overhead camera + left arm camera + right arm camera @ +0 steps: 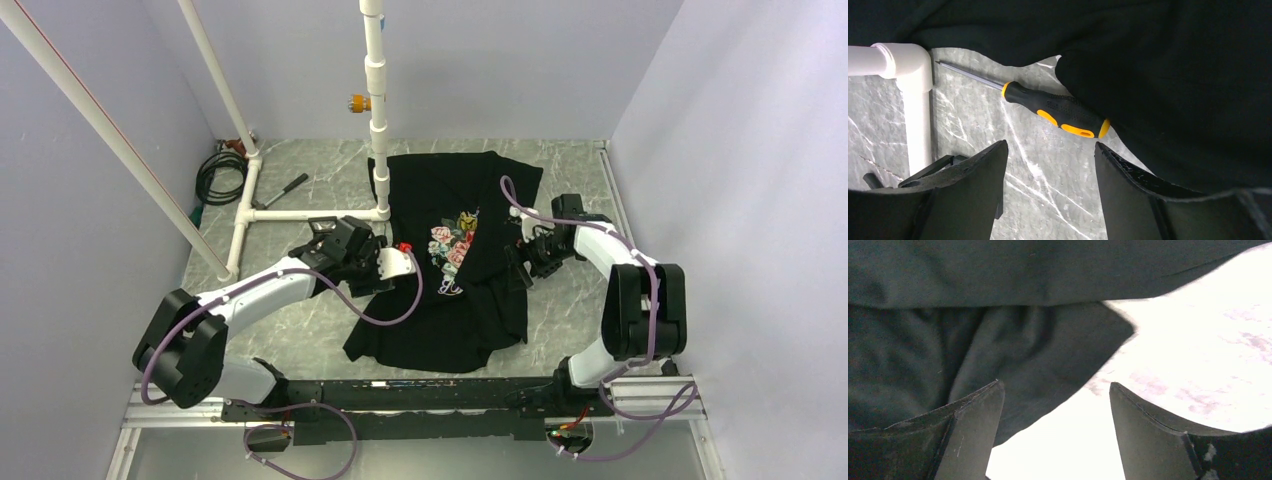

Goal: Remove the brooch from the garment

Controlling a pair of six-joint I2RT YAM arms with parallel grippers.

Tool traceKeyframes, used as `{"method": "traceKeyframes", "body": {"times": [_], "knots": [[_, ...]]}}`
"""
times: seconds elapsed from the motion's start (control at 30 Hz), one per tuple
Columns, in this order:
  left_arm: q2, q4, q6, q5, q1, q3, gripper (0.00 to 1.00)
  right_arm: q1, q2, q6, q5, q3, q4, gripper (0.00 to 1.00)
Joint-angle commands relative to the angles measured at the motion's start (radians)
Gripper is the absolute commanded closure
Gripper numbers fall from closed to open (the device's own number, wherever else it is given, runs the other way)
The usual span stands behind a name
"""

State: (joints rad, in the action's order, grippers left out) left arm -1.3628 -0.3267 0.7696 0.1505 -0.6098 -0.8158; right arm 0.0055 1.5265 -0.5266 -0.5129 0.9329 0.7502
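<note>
White-and-black arms (262,288) carry purple cables (652,310) and matte black fingers (978,185).

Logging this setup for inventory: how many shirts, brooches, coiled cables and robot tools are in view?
T-shirt: 1
Brooch: 1
Coiled cable: 1
Robot tools: 2, the left tool and the right tool, both open
Total: 5

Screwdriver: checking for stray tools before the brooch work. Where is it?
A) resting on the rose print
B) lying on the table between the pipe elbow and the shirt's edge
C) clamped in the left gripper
B: the screwdriver lies flat on the table, tip toward the white pipe elbow, handle end by the T-shirt; the left gripper is open, apart from it.
</note>
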Motion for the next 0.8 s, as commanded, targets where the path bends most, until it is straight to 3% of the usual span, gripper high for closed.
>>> {"method": "traceKeyframes", "body": {"times": [0.0, 0.33, 0.53, 0.6, 0.63, 0.77], "knots": [[-0.004, 0.02, -0.005, -0.025, -0.022, 0.003, 0.31, 0.021, 0.041, 0.042, 0.113, -0.003, -0.141, 0.21], [-0.017, 0.005, 0.003, 0.004, -0.066, 0.038, 0.31, 0.102, 0.159, 0.079, 0.226, 0.012, -0.247, 0.27], [-0.034, 0.014, 0.031, -0.014, -0.105, 0.069, 0.32, 0.115, 0.178, 0.028, 0.239, -0.011, -0.211, 0.63], [-0.042, 0.013, 0.041, -0.019, -0.112, 0.074, 0.33, 0.101, 0.156, -0.001, 0.254, -0.028, -0.193, 0.81], [-0.048, 0.013, 0.047, -0.026, -0.118, 0.075, 0.33, 0.087, 0.143, -0.015, 0.262, -0.036, -0.183, 0.97], [-0.074, 0.003, 0.06, -0.033, -0.138, 0.071, 0.33, 0.008, 0.082, -0.091, 0.299, -0.057, -0.133, 1.0]]}}
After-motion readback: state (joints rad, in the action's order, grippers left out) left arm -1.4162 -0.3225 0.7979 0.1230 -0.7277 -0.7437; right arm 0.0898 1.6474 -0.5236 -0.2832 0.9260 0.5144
